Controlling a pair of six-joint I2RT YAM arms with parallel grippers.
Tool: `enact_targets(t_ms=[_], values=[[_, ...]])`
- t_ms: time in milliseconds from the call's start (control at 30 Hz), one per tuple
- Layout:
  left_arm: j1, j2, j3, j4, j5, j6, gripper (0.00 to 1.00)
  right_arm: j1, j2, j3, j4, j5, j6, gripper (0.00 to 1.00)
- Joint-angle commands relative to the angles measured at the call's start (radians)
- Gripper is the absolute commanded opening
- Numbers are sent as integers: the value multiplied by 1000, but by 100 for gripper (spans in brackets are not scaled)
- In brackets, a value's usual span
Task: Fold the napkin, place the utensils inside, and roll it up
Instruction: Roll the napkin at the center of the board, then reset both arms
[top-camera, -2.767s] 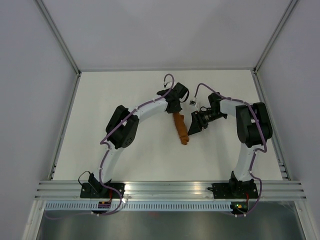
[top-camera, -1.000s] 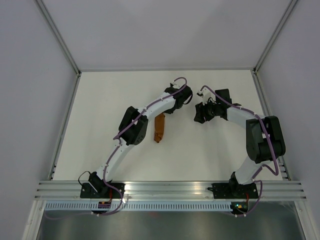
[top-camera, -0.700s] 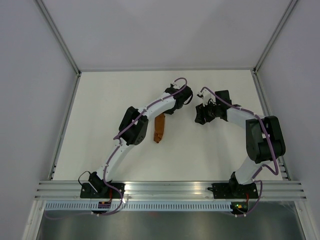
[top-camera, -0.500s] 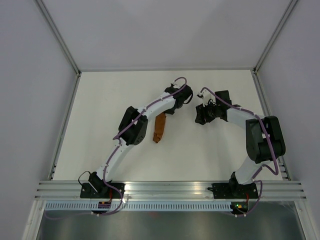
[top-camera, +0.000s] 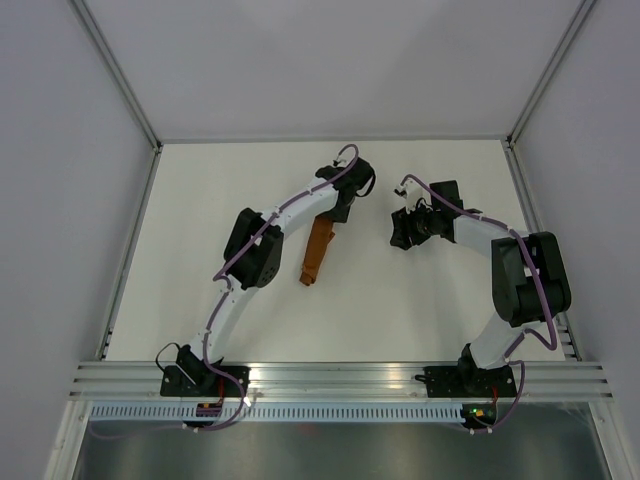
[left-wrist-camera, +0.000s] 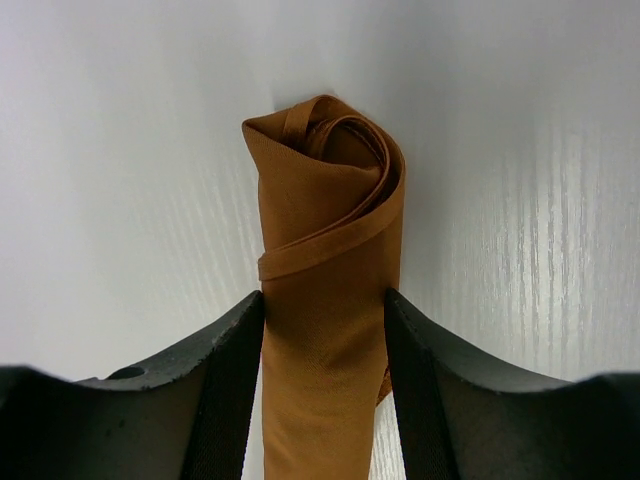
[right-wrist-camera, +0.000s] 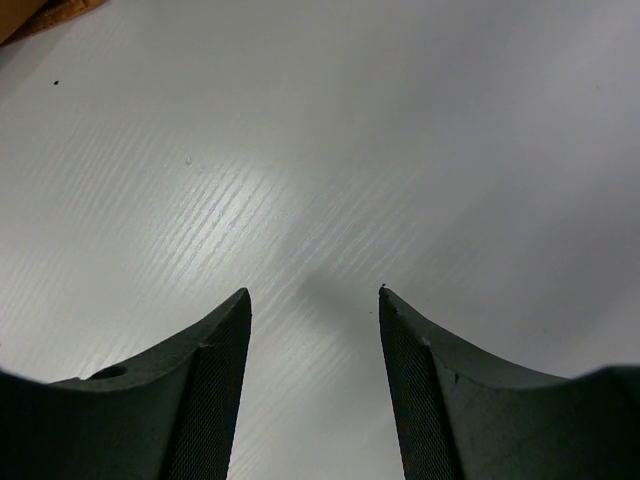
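Napkin roll (left-wrist-camera: 325, 300) pinched between left fingers (left-wrist-camera: 230, 400), well inside table (top-camera: 200, 250) edges; right fingers (right-wrist-camera: 210, 400) spread, empty

1 × rust-orange satin cloth napkin (top-camera: 317, 250), rolled into a slim tube.
2 × white-and-black jointed robot arms: left arm (top-camera: 250, 255), right arm (top-camera: 520, 270).
2 × black two-finger grippers: left gripper (left-wrist-camera: 324, 300), right gripper (right-wrist-camera: 313, 292), each showing two ribbed fingers in its wrist view.
1 × white rectangular table (top-camera: 200, 250).
1 × ribbed silver aluminium rail (top-camera: 340, 378) along the near edge.
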Motion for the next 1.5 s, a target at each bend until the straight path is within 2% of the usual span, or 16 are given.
enact_targets(t_ms=[0,433,733,833,933,1000,1133,1300,1467], values=[[17,-101,-41,62,61,-26,57,-2,-13,39,-4,-3,-4,60],[33,-157,-115,135,107,-32,56,-2,-6,40,-19,3,-17,60],[50,-315,-212,223,119,-37,57,-2,-32,33,-27,17,-23,60],[64,-433,-320,275,138,-34,57,-4,-54,37,-41,17,-12,61],[77,-587,-538,373,157,-20,59,-14,-85,57,-76,6,0,61],[94,-677,-630,440,179,-23,59,-22,-108,85,-119,5,6,63],[136,-950,-903,546,265,-20,61,-50,-141,149,-198,14,28,64],[172,-1173,-1107,603,323,2,64,-96,-213,180,-252,50,69,65],[214,-1354,-1223,635,395,32,66,-132,-305,177,-289,89,78,68]])
